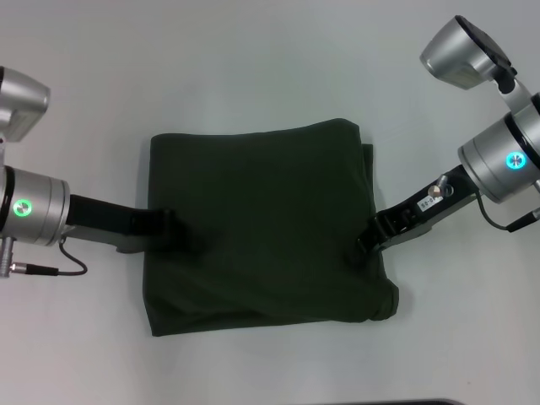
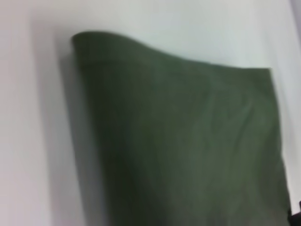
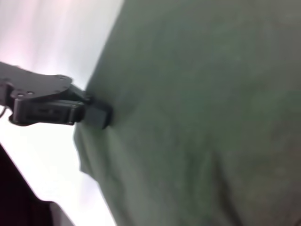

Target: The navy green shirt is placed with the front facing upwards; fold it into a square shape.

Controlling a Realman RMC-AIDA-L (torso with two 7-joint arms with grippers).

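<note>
Already folded into a rough square, the dark olive-green cotton shirt [image 1: 261, 228] lies flat on the pale white table [image 1: 253, 59]. At the shirt's left edge sits the left gripper [image 1: 173, 229]; the right gripper [image 1: 364, 245] meets its right edge — the right one's jaws are shut, the left one's hidden against cloth, so I cannot tell their state.
</note>
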